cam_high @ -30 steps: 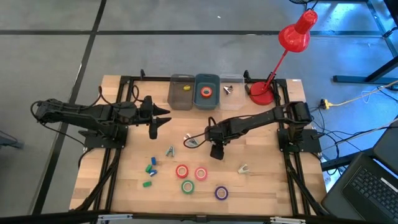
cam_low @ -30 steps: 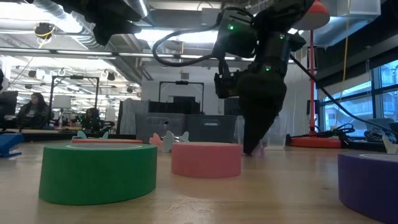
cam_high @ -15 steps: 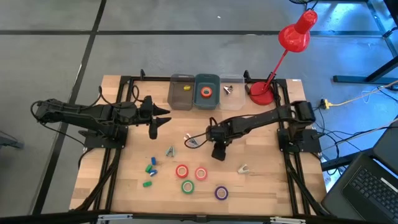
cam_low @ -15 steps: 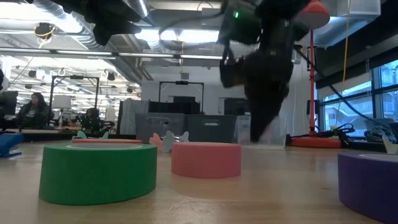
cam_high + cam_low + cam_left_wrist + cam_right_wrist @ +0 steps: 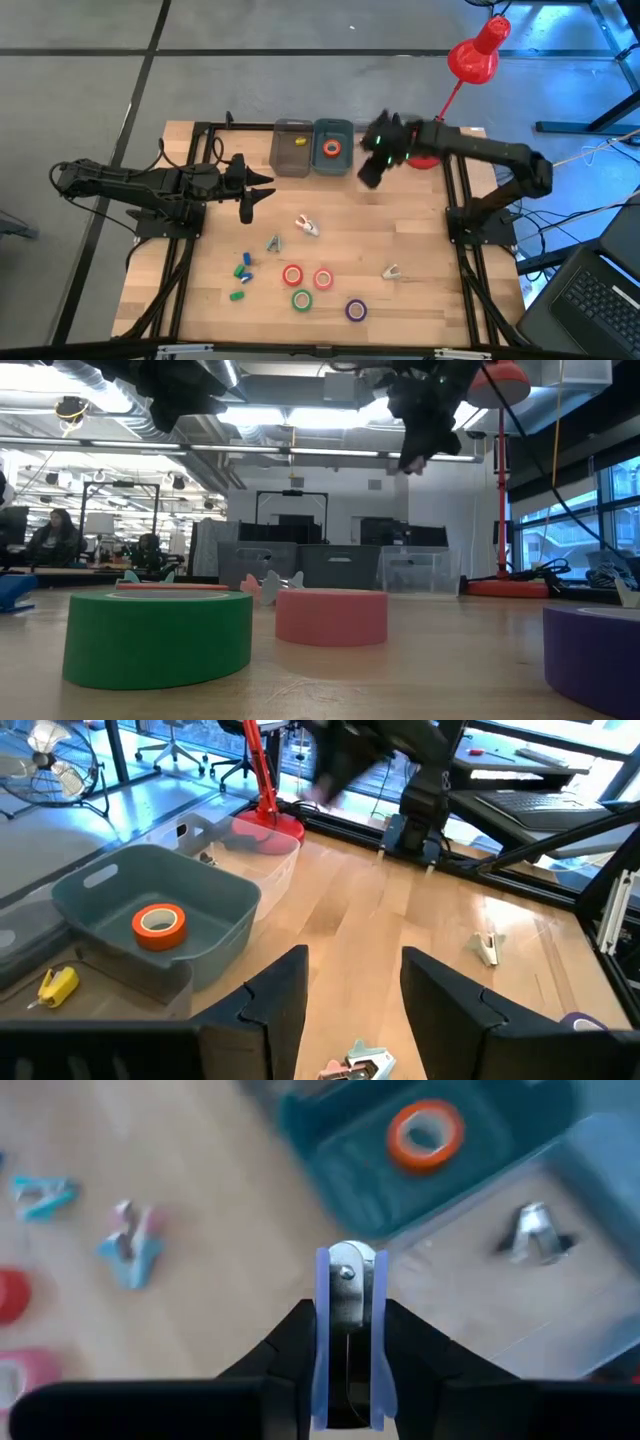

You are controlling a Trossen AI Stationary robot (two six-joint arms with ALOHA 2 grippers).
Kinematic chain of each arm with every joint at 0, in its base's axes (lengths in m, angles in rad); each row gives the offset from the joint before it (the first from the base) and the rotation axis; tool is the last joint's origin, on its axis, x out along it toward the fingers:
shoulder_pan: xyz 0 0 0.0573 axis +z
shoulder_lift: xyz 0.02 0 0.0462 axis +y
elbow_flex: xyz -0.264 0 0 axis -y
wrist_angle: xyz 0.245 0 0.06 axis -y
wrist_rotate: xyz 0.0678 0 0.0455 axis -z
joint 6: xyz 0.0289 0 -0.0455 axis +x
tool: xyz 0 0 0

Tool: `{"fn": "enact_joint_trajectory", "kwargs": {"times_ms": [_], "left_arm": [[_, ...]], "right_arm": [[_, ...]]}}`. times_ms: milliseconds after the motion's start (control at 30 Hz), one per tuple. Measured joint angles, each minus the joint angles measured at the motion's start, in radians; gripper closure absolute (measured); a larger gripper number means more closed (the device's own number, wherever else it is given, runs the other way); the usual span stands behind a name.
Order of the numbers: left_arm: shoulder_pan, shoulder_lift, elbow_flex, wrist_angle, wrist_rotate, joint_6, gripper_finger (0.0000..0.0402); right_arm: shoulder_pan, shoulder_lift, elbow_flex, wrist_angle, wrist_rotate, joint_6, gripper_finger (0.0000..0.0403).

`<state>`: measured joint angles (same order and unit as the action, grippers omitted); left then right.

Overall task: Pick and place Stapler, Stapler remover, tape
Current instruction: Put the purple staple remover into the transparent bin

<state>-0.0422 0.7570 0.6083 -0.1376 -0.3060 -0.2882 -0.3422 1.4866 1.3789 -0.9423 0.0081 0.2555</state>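
Observation:
My right gripper (image 5: pixel 368 172) hangs high over the table's far side, beside the teal bin (image 5: pixel 333 131) and the clear bin (image 5: pixel 600 1170), shut on a pale blue staple remover (image 5: pixel 347 1305). Another staple remover (image 5: pixel 530 1230) lies in the clear bin. An orange tape roll (image 5: pixel 331 149) sits in the teal bin, and a yellow stapler (image 5: pixel 298 141) in the grey bin. Red (image 5: pixel 292 275), pink (image 5: pixel 323 279), green (image 5: pixel 301 299) and purple (image 5: pixel 355 310) tape rolls lie flat near the table's near edge. My left gripper (image 5: pixel 250 197) waits at the left, open. My right gripper pinches the staple remover between its two fingers (image 5: pixel 300 1345), one pad on each pale blue side (image 5: pixel 322 1320), with the metal middle and its rivet (image 5: pixel 345 1273) showing past the fingertips. The fingers point down and the remover is lifted clear, well above the table.
More staple removers lie on the table: a white one (image 5: pixel 307 226), a teal one (image 5: pixel 273 243) and one at the right (image 5: pixel 391 271). Small blue and green blocky pieces (image 5: pixel 241 272) sit near the left. A red lamp (image 5: pixel 470 60) stands at the far right corner.
My right gripper has risen from the middle of the table and swung quickly toward the far edge, carrying the staple remover up to the bins. It has closed on the remover. The left arm and the tape rolls have kept still.

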Motion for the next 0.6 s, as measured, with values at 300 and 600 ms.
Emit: {"fn": "enact_joint_trajectory", "kwargs": {"times_ms": [300,600], "left_arm": [[0.000,0.000,0.000,0.004,-0.018,0.026,0.0252],[0.000,0.000,0.000,0.004,-0.044,0.039,0.0249]], "right_arm": [[-0.288,0.156,0.034,-0.002,-0.110,-0.217,0.0319],[-0.320,0.384,0.033,-0.009,-0.098,-0.368,0.0319]]}}
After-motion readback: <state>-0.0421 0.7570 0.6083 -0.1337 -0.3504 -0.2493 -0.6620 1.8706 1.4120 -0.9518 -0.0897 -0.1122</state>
